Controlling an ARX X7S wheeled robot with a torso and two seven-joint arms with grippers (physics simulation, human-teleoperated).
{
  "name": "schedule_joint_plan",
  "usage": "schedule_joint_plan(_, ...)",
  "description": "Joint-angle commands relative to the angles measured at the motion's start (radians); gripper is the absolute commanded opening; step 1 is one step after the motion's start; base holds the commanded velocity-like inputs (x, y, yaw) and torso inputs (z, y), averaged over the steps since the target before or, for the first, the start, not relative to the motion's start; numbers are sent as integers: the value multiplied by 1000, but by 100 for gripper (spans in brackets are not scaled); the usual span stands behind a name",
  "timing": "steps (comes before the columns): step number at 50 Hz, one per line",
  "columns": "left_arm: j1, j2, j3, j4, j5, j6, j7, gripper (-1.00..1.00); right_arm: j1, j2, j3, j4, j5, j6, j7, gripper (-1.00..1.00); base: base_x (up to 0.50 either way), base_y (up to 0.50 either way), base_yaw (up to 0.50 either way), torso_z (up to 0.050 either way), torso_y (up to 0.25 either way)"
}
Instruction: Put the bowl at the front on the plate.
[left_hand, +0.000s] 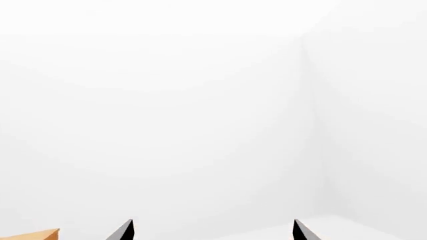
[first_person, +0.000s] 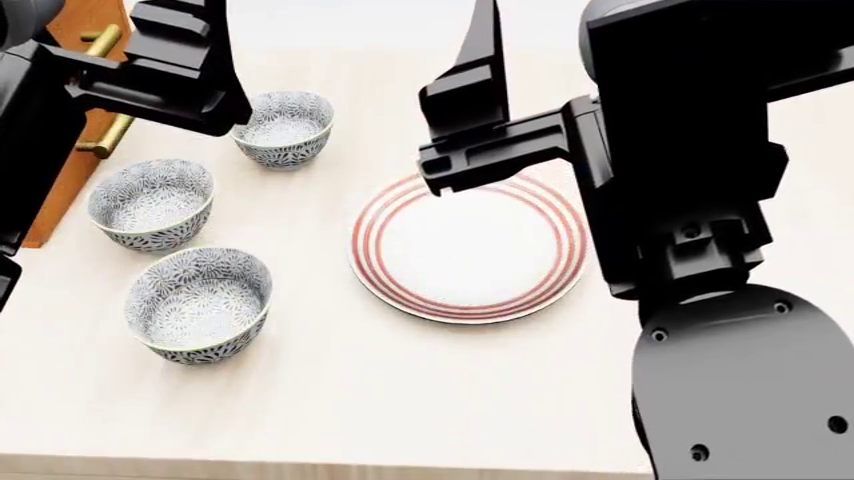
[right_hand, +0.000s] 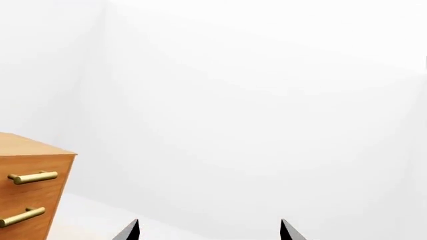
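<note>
The left pincer (left_hand: 212, 231) shows only two dark fingertips at the edge of its wrist view, set well apart, so it is spread with nothing between them; ahead of it is only white wall and a corner of the room, with a sliver of orange wood (left_hand: 32, 235) at one side. The right pincer (right_hand: 209, 231) looks the same in its own wrist view, two dark tips wide apart and holding nothing; beyond it stands a wooden cabinet (right_hand: 27, 185) with two brass handles (right_hand: 32, 177), against white walls.

In the head view both arms are raised above the tabletop (first_person: 400, 400); the left arm (first_person: 160, 70) hangs over the far left part, near the wooden cabinet; the right arm (first_person: 534, 130) reaches across above the far edge of the plate (first_person: 467, 250); neither touches any dish.

The plate lies flat near the middle of the tabletop, white with thin red rings near its rim, nothing on it. To its left stand three patterned bowls in a rough line running from far to near, all upright and apart from one another; the bowl (first_person: 199, 304) at the front is the nearest one, resting on the tabletop just left of the plate and not touching it; the middle bowl (first_person: 151, 203) sits further left; the far bowl (first_person: 283, 127) stands beside the left arm.
</note>
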Motion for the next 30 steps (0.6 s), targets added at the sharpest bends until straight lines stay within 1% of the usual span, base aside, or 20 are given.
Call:
schedule_joint_plan(1, 1, -10, 10, -7, -3, 13, -11, 100, 6, 3, 5, -1, 7, 6, 3, 100, 0, 0, 0, 0, 0)
schedule_joint_plan(16, 15, -19, 9, -3, -21, 19, -21, 100, 0, 3, 6, 1, 14, 7, 9, 100, 33, 0, 0, 0, 0)
schedule_joint_plan(17, -34, -10, -4, -8, -35, -28, -27, 100, 0, 3, 6, 2, 14, 5, 9, 100, 66, 0, 0, 0, 0)
schedule_joint_plan(30, -36, -16, -5, -4, -50, -32, -38, 100, -1, 4, 3, 9, 19, -1, 11, 100, 78, 0, 0, 0, 0)
